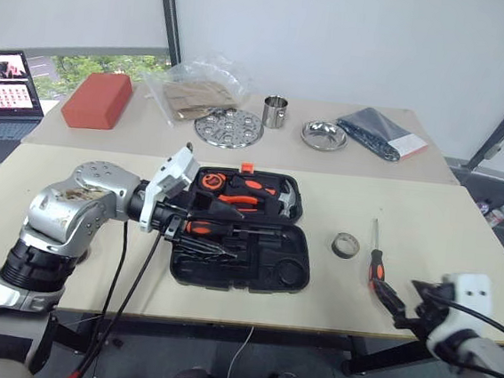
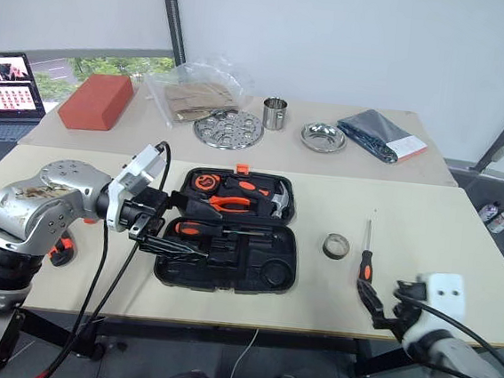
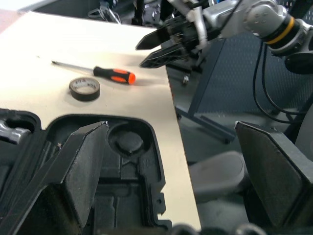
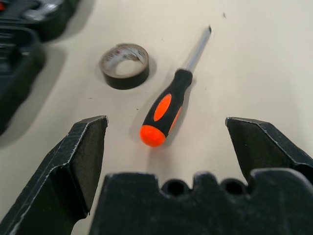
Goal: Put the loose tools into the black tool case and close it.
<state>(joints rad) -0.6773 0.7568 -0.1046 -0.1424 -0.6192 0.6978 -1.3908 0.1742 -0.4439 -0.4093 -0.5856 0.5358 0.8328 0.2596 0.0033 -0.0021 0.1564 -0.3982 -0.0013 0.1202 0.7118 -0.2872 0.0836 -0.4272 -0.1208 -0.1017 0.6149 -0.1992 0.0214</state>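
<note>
black tool case (image 1: 241, 233) lies open (seemingly part-filled); both grippers' fingers apart.

1 open tool case (image 1: 241, 242), 1 loose screwdriver (image 1: 375, 259), 1 tape ring (image 1: 346, 245), 2 steel dishes (image 1: 228, 128), 1 cup (image 1: 275, 112).

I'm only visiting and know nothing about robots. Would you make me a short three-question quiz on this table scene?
1. True or false: the black tool case lies open.
2. Which loose items lie on the table beside the case?
A. a screwdriver and a tape ring
B. a hammer and a wrench
3. Fill in: the right gripper is open, and it hovers just short of the screwdriver's ____ end.

Key: 1 true; 2 A; 3 handle.
</note>
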